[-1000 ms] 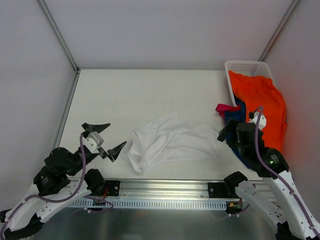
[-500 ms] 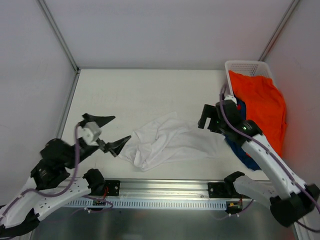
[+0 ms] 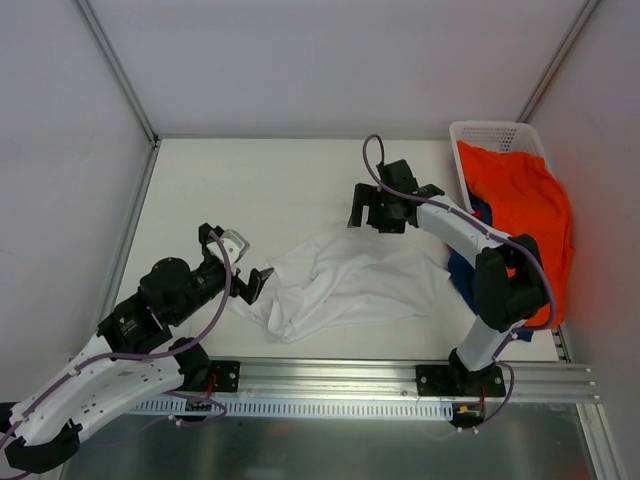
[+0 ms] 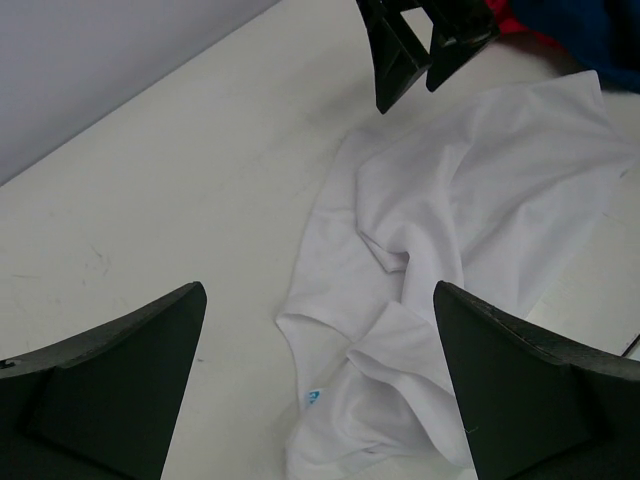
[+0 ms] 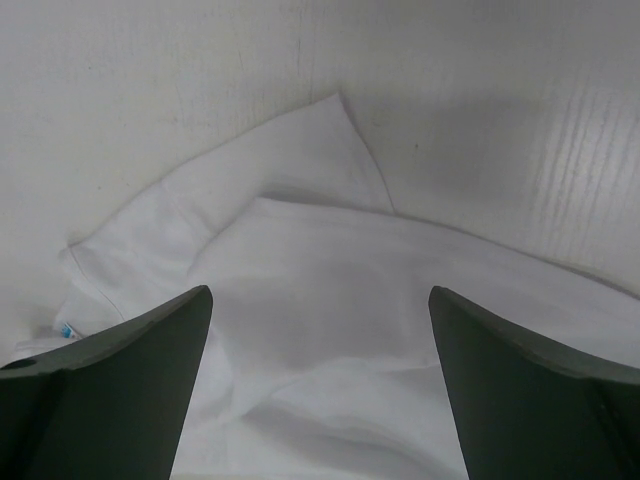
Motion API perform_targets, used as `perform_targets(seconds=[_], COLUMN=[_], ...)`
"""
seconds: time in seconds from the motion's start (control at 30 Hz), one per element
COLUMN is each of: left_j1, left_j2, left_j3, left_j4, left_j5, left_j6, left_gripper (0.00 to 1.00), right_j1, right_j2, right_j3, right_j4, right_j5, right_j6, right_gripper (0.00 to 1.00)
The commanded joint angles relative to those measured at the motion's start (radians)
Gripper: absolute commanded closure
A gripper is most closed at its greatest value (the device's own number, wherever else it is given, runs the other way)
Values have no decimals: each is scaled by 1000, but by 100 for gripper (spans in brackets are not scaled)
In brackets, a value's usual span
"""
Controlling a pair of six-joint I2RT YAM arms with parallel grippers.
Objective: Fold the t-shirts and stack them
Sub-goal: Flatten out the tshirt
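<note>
A: Where is the white shirt (image 3: 340, 285) found, and how are the jaws set?

B: It is seen crumpled on the table (image 3: 250, 190), near the front edge and between the 2 arms. The orange shirt (image 3: 520, 200) is draped over the basket (image 3: 490, 130) at the right, with a navy shirt (image 3: 465, 275) below it. The left gripper (image 3: 238, 262) is spread wide just beside the shirt's left edge. The right gripper (image 3: 377, 222) is also spread, above the far edge. Nothing is pinched by either.

A: How is this step best done?

B: The shirt probably has to be flattened before any fold. A single layer should be taken at 2 well-separated points on the outline, not a bunched fold. The small blue label (image 4: 314, 398) can be used to find the collar. The 2 grasps should be closed together and the cloth drawn apart evenly, so that no layer is dragged underneath.

A: What is changed from 1 second ago?

B: The right arm, then tucked back by the basket, is now stretched across to the shirt's far side. The left gripper, then already beside the cloth's left edge, has shifted only slightly. The shirt's lie is hardly altered.
</note>
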Motion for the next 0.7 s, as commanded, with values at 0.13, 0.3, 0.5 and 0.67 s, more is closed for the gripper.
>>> perform_targets(seconds=[0.13, 0.3, 0.5, 0.67], left_j1=[67, 116, 138, 141], left_j2=[10, 33, 28, 22], left_j3=[-6, 0, 3, 0], left_j4=[50, 52, 52, 52], left_j5=[28, 92, 109, 111], left_j6=[-38, -58, -61, -65], left_gripper=[1, 1, 1, 1], right_j1=[0, 35, 89, 112], right_j2=[57, 19, -49, -32], right_j3=[-58, -141, -254, -262], right_j4=[143, 149, 188, 177], right_j5=[-64, 21, 78, 84], right_j6=[86, 108, 155, 163], right_gripper=[5, 7, 19, 98])
